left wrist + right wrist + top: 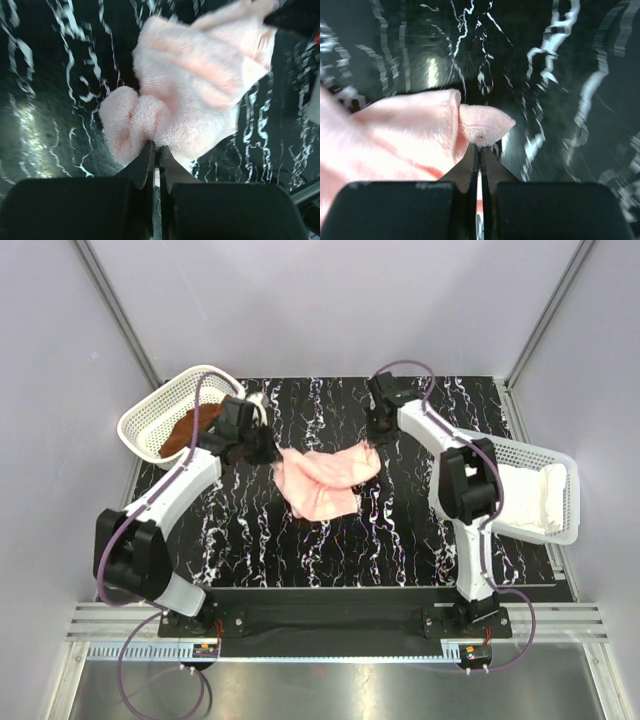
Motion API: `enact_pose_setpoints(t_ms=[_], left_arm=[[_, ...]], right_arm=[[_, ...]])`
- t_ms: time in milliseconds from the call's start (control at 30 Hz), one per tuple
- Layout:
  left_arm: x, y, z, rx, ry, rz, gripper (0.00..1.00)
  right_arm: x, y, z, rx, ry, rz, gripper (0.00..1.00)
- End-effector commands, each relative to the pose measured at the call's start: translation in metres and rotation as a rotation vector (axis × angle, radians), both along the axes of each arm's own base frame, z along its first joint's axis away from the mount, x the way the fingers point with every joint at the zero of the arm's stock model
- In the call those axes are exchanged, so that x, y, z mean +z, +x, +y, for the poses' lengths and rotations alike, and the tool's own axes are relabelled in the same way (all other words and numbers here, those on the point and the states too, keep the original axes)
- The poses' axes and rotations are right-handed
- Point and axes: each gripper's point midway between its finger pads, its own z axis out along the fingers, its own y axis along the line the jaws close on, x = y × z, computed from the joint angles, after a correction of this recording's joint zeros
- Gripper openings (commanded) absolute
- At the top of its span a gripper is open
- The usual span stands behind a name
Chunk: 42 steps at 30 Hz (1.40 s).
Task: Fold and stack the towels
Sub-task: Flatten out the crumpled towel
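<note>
Each hand is closed on a corner of the pink towel: the left hand pinches one bunched corner, the right hand the opposite one. The cloth sags crumpled between them over the worktop. Drawing the corners apart evenly should flatten it for folding.
</note>
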Motion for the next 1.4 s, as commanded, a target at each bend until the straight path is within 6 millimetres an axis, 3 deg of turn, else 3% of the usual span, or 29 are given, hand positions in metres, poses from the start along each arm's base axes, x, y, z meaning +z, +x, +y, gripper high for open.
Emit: enact_pose_setpoints(t_ms=[0,67,167,267,300,333,467,567,667,733,833,867,967,1000,1033,1100,1133,1233,1267,1333,1367], left_arm=[[0.082,0.010,0.017,0.004,0.066,-0.207,0.00],[0.092,0.004,0.027,0.015,0.110,-0.207,0.00],[0.101,-0.004,0.033,0.003,0.137,-0.225,0.00],[0.093,-0.015,0.039,-0.001,0.163,-0.206,0.00],[0.094,-0.018,0.043,0.007,0.173,-0.216,0.00],[0.081,-0.024,0.047,0.009,0.190,-0.191,0.00],[0.074,-0.042,0.051,-0.003,0.187,-0.163,0.00],[0.090,-0.054,0.039,-0.049,0.103,-0.195,0.00],[0.110,-0.064,0.013,-0.154,-0.029,-0.206,0.00],[0.103,-0.058,0.001,-0.175,-0.076,-0.162,0.03],[0.077,-0.036,0.003,-0.126,-0.054,-0.088,0.04],[0.051,-0.021,0.010,-0.085,-0.008,-0.036,0.04],[0.024,0.008,0.032,0.020,0.030,0.016,0.09],[0.021,0.021,0.041,0.064,0.045,0.001,0.14],[0.017,0.027,0.049,0.097,0.078,0.001,0.28],[0.009,0.031,0.061,0.108,0.143,0.031,0.36],[0.015,0.037,0.063,0.109,0.170,0.007,0.37],[0.034,0.037,0.059,0.063,0.231,-0.091,0.38],[0.041,0.034,0.046,0.005,0.259,-0.140,0.39],[0.062,0.032,0.022,-0.070,0.263,-0.254,0.40],[0.065,0.024,-0.003,-0.162,0.273,-0.300,0.40]], right_arm=[[0.131,0.001,-0.014,-0.023,0.028,-0.244,0.00],[0.163,-0.015,-0.024,-0.035,0.021,-0.288,0.00],[0.194,-0.037,-0.043,-0.093,0.007,-0.330,0.00],[0.208,-0.061,-0.045,-0.115,0.060,-0.328,0.00],[0.209,-0.069,-0.041,-0.107,0.091,-0.319,0.00],[0.202,-0.075,-0.040,-0.108,0.106,-0.302,0.00],[0.217,-0.103,-0.023,-0.082,0.244,-0.270,0.00],[0.238,-0.117,-0.004,-0.027,0.348,-0.273,0.00],[0.262,-0.123,0.012,0.009,0.462,-0.292,0.00],[0.265,-0.110,0.019,0.004,0.495,-0.320,0.00],[0.252,-0.080,0.026,-0.019,0.481,-0.339,0.00],[0.226,-0.063,0.033,-0.031,0.455,-0.295,0.01],[0.187,-0.021,0.049,-0.028,0.426,-0.270,0.05],[0.191,-0.008,0.051,-0.035,0.418,-0.282,0.11],[0.156,0.006,0.053,-0.043,0.375,-0.227,0.17],[0.138,0.019,0.054,-0.044,0.333,-0.195,0.26],[0.127,0.023,0.055,-0.027,0.301,-0.159,0.28],[0.123,0.024,0.046,-0.031,0.256,-0.142,0.43],[0.125,0.027,0.035,-0.057,0.252,-0.147,0.52],[0.136,0.023,0.019,-0.106,0.283,-0.150,0.60],[0.143,0.022,0.011,-0.117,0.314,-0.152,0.64]])
